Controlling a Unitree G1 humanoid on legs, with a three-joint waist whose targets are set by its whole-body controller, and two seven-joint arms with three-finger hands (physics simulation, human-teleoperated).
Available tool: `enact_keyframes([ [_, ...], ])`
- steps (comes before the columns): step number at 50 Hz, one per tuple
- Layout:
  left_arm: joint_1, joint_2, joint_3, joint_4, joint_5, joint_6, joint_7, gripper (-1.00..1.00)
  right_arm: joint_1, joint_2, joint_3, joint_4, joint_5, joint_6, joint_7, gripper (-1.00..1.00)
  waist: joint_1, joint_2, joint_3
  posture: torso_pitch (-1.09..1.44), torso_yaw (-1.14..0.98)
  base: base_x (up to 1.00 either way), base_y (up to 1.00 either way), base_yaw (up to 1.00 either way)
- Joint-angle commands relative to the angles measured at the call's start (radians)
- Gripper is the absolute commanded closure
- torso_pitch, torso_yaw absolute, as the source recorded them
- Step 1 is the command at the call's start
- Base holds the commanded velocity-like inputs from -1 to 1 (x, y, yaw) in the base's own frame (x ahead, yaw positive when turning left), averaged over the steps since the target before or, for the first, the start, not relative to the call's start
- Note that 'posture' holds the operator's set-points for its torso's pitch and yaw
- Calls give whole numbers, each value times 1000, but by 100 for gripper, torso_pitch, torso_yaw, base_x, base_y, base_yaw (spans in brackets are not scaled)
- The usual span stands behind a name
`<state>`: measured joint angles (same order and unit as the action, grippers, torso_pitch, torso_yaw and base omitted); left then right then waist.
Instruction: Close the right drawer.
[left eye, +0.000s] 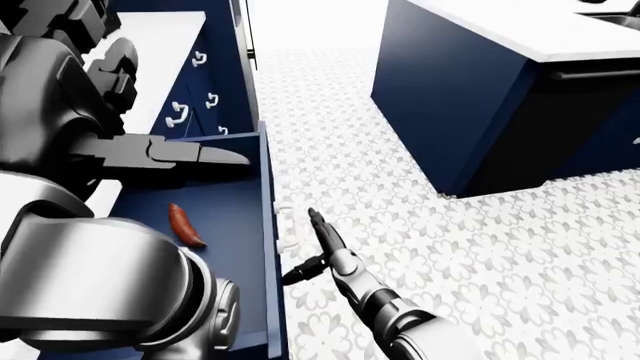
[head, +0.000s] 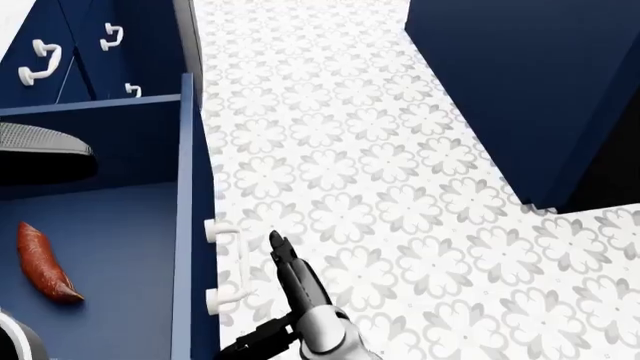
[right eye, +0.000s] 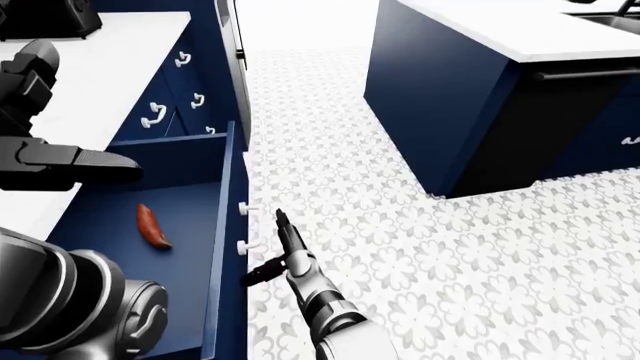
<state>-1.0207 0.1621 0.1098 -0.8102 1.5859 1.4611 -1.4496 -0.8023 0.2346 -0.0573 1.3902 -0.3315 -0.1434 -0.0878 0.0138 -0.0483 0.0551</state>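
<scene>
Open right drawer at head-view left, pulled fully out, front panel running top to bottom. Right hand just right of white handle, fingers spread, holding nothing, not visibly touching. Push needed leftward. Left hand above drawer interior, fingers extended, empty. Red sausage inside.

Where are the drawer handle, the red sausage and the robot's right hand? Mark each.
drawer handle (head: 228, 264), head view, on its white bar.
red sausage (head: 42, 264), head view, mid-body.
right hand (head: 291, 268), head view, on its extended fingers.
</scene>
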Motion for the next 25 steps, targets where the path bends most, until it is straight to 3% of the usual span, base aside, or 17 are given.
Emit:
enact_keyframes([
  [1,-28,10,-1,-4,3,-12,-5,-100,-31,32,9,-35,2,-42,34,-100,6,10,-29,0,0,0,0,0],
  [17,-19,15,1,-9,-7,-7,0,-100,-14,67,19,-30,-22,-50,26,-100,6,13,-28,0,0,0,0,0],
  [25,-6,33,4,-17,-33,6,14,-100,-11,117,34,-31,-51,-36,19,-100,3,16,-31,0,0,0,0,0],
])
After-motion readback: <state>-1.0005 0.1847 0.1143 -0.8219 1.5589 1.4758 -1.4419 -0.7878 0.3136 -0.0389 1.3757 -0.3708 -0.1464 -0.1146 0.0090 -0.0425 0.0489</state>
